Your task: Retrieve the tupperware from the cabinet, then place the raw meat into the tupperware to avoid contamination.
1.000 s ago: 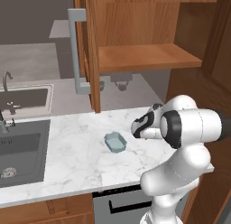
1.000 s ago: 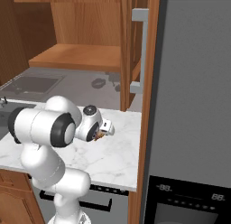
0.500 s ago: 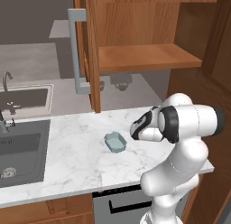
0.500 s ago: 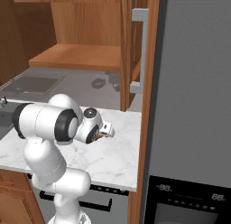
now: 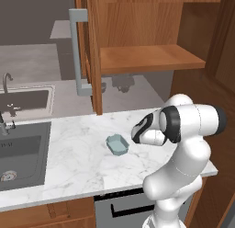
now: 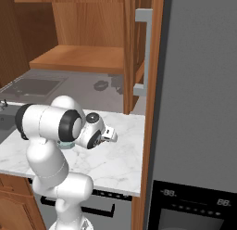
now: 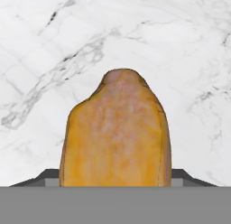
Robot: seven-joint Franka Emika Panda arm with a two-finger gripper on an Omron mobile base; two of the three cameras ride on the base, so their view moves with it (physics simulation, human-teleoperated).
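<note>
Mid-frame on the marble desk (image 5: 69, 149): tupperware (image 5: 117, 145) is out of the open cabinet (image 5: 151, 57), empty. Raw meat (image 7: 116, 133) sits between the end effector (image 6: 110, 135) tips (grip unconfirmed, cannot tell). Transfer remains.

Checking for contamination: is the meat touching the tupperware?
Apart. In the left base view the tupperware sits alone on the counter; the meat lies elsewhere.

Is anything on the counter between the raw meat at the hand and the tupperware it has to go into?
Nothing visible: bare marble counter lies between the tupperware and the hand at the raw meat.
</note>
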